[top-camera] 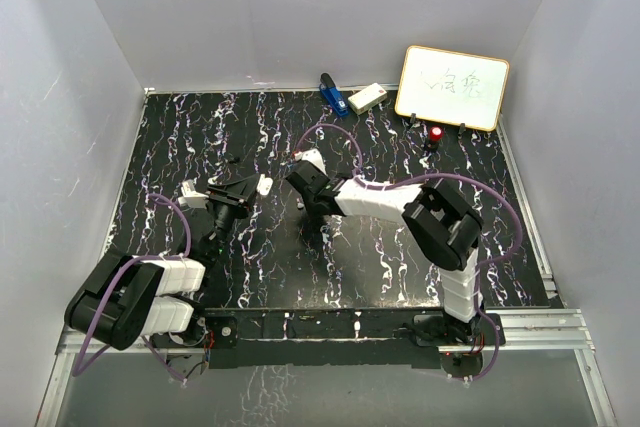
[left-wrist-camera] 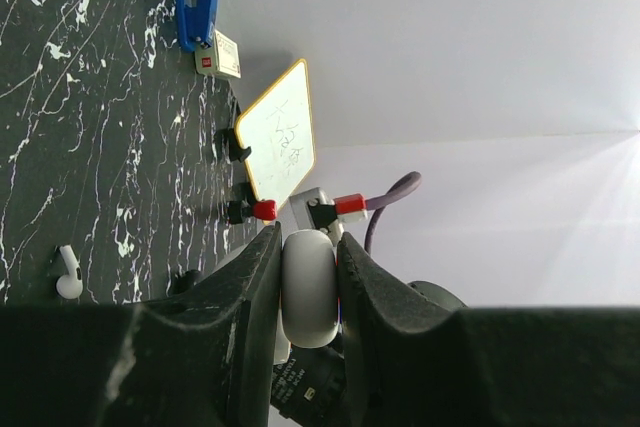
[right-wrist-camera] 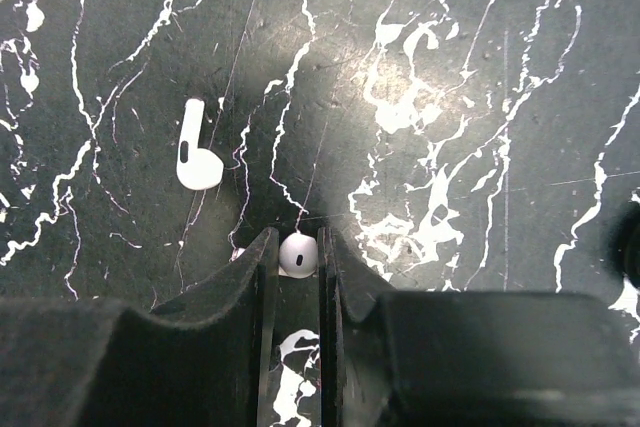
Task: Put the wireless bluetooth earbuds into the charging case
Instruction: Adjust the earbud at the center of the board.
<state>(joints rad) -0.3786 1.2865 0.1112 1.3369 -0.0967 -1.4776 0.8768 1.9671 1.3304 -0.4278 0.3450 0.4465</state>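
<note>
Right wrist view: right jaws closed on a white earbud [right-wrist-camera: 298, 254] down at the table [right-wrist-camera: 450, 67], with a second earbud [right-wrist-camera: 197, 147] lying near it.
Left jaws grip the round white charging case [left-wrist-camera: 308, 287] off the table; its lid is hard to make out. Earbuds look light, smooth and slippery, so pinching the bulb and leaving the stem free seems best.

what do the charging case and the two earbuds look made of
Charging case: probably smooth white plastic; soft sheen, rounded edge. Loose earbud: glossy hard white plastic, with a dark slot. Pinched earbud: likely the same, white and shiny.
</note>
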